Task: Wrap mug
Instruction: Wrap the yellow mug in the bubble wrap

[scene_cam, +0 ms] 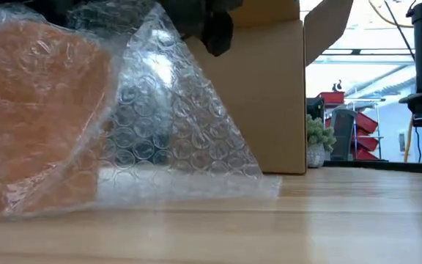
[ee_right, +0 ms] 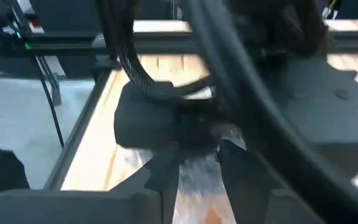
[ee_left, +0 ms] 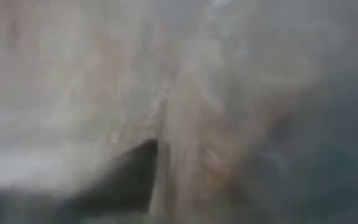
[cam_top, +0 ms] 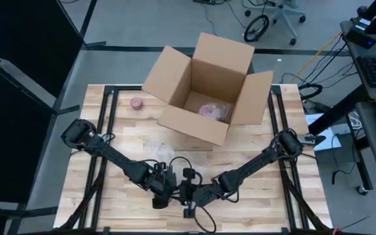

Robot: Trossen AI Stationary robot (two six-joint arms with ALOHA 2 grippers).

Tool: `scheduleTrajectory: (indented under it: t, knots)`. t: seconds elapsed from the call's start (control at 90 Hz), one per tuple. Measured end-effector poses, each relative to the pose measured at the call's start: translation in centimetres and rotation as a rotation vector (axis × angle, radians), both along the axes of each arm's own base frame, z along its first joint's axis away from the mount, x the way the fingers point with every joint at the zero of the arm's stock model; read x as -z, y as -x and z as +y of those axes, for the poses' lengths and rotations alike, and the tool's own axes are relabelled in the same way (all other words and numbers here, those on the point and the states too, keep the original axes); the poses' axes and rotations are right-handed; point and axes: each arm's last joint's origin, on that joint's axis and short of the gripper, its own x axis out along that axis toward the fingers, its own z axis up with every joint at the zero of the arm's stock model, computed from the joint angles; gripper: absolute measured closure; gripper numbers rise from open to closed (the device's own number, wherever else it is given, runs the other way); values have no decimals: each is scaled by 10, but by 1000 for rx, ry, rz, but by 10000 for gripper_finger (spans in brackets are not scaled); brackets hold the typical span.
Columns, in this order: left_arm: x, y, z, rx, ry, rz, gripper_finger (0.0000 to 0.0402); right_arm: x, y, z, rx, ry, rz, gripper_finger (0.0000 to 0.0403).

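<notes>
Pale wooden planks on the tabletop (cam_top: pixel 253 196), banded lighter and darker, framed by dark metal rails. Plain brown corrugated cardboard box (cam_top: pixel 204 88) at the far middle, all four flaps splayed open, a pinkish bundle in clear film (cam_top: pixel 213 111) lying inside against the near wall. Small round pink thing (cam_top: pixel 137 102) just left of the box, on the planks. Well to the near side of the box, at the tabletop's front middle, bubble wrap (scene_cam: pixel 174 110): clear, glossy, studded with rows of round air cells, draped in a tent-like slope and trailing flat along the wood. Inside its folds, close to the low camera, the mug (scene_cam: pixel 39 117): a blurred orange-pink rounded mass, surface softened by the film, handle and rim not discernible. Left gripper (cam_top: pixel 164 196) and right gripper (cam_top: pixel 188 196) side by side there, nearly touching, both dark and angular with looping black cables, crowded over the wrapped bundle. Right jaws apart over the wrap, per the right wrist view, film visible between the two dark fingers (ee_right: pixel 166 180). Left jaws: cannot tell, the left wrist view filled with smeared grey film.
</notes>
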Motion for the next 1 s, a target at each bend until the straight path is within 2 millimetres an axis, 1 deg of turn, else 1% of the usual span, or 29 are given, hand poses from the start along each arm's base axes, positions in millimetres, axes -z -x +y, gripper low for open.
scheduleTrajectory:
  t: [0.122,0.278,0.333,0.567,0.867,1.0]
  knots:
    - [0,0,0,5,-1,-5,195,13,-2,0,2,16,22,347]
    - [-3,0,0,6,2,-11,195,15,-4,-4,-5,15,42,388]
    - [-6,1,1,7,3,-14,195,16,-5,-6,-11,9,48,398]
    - [-34,9,3,20,27,-59,195,17,-5,-8,-15,0,73,400]
    - [-61,20,8,23,53,-114,195,17,-5,-8,-16,6,75,402]
    - [-73,24,9,52,76,-155,195,18,-5,-8,-16,6,77,402]
